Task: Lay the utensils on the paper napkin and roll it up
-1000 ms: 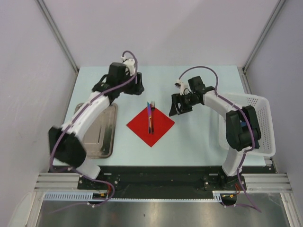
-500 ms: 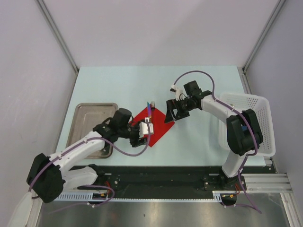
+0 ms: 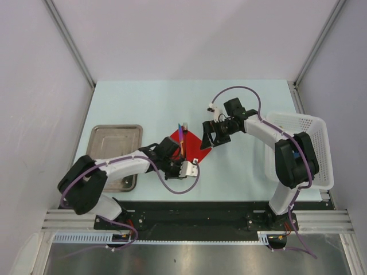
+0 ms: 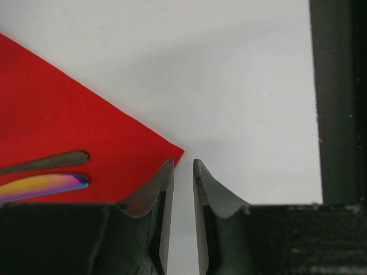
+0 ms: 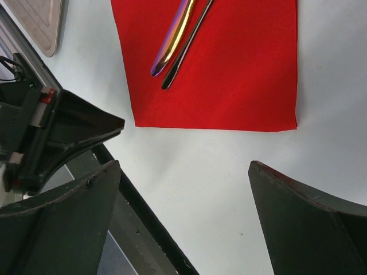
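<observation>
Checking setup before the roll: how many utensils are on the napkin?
2. A rainbow-tinted utensil and a slim dark utensil lie side by side on the red napkin. Their far ends are cropped, so another could be hidden.

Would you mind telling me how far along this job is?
Done: the utensils lie on the paper napkin. In hand: the left end effector, jaws narrowly apart, sits at the napkin's near corner; the right end effector hovers open. Left: the napkin is flat, nothing rolled.

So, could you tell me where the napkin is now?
In the top view the napkin lies mid-table under the utensils, between the tray at left and the basket at right.
</observation>
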Motion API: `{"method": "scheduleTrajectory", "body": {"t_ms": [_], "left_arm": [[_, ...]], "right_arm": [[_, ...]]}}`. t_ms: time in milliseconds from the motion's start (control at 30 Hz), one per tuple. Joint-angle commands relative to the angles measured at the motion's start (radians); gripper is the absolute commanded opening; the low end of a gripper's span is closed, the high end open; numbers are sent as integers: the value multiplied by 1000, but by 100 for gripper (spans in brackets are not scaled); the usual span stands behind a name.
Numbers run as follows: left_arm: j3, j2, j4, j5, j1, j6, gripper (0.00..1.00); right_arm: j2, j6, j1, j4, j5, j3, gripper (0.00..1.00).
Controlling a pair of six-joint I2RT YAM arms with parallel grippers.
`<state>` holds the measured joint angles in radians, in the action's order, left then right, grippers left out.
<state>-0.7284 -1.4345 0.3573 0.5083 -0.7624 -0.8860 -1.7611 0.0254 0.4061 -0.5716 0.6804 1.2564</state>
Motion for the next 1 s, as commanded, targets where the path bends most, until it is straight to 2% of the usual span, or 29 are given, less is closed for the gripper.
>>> {"method": "scheduleTrajectory", "body": {"t_ms": [0,167,433,733,867,900,967], "left_arm": [[-107,-95,40,-24,-12,-68,25],[-141,-148,63,-62,-14,-85,28],[-138,-138,97,-36,-18,-120,33],[-169,-207,118,-80,-26,-129,33],[-163,-213,123,-80,-29,-134,27],[-163,-213,127,-79,-28,-137,21],[-163,-205,134,-68,-29,-140,16]], "right_arm": [[19,-13,-18,-7,22,5,100],[14,-15,-35,-11,28,8,100],[8,-12,-58,-11,36,6,100],[5,-8,-64,-4,36,5,100],[5,-5,-70,-1,31,3,100],[3,-4,-72,-2,30,1,100],[5,-1,-75,-1,30,0,100]]}}
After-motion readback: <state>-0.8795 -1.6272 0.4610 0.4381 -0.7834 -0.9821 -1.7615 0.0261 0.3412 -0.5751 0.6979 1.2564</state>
